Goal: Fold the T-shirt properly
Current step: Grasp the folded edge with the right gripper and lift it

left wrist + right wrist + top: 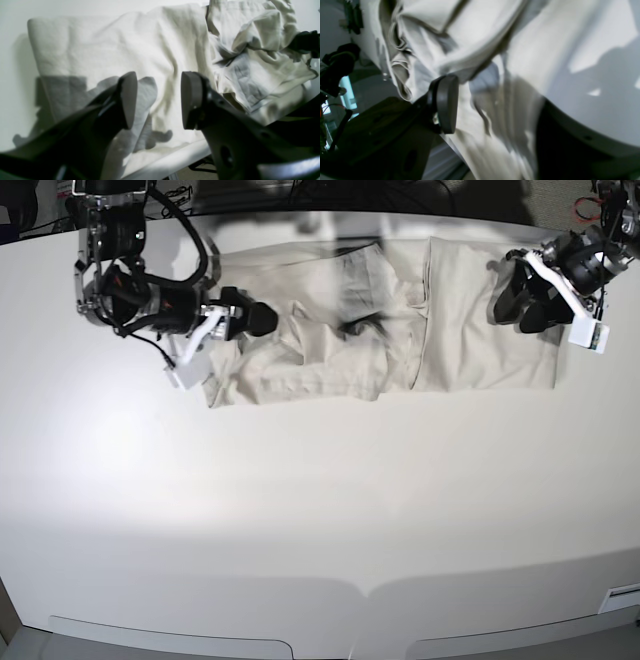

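Observation:
The T-shirt (450, 320) lies stretched sideways along the back of the white table (320, 510), flat on the right and bunched in folds left of the middle. Over its right end hangs my left gripper (517, 302), and in the left wrist view my left gripper (158, 100) is open above flat cloth (140, 45) with nothing between its pads. At the shirt's crumpled left end is my right gripper (255, 320). The right wrist view shows my right gripper (495, 110) with jaws part open and loose shirt fabric (475, 32) lying between them; the far finger is partly hidden by cloth.
Cables (350, 195) run behind the table's back edge, close to the shirt. The table's back edge and the floor show beyond the cloth under my left gripper (175, 160). My right arm's body (130, 290) stands at the back left corner.

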